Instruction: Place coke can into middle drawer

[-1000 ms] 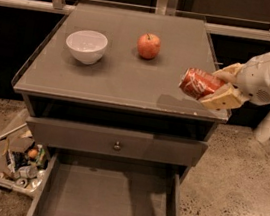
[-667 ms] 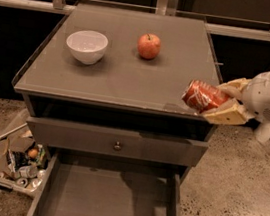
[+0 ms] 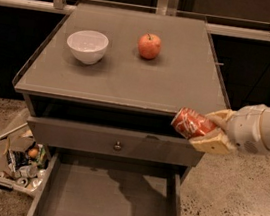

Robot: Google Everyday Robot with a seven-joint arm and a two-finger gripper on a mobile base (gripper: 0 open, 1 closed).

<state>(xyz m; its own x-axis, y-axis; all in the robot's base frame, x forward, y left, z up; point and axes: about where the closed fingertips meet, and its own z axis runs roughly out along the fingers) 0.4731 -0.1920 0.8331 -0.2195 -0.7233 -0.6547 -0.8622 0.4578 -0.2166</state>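
- Gripping the coke can [image 3: 191, 123] sideways, hand [image 3: 210, 131] closed around it, right of centre, just off the surface [image 3: 169, 85] front edge.
- Hanging above and right of the open middle drawer [image 3: 110, 202], probably for lowering inside.

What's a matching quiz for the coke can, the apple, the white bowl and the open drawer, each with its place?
Things: 1 coke can; 2 apple; 3 white bowl; 4 middle drawer.
Places: A left on the cabinet top; B pulled open below the knobbed front; C in the claw, beside the cabinet's front right corner; D back middle of the cabinet top.
Pairs: 1-C, 2-D, 3-A, 4-B.
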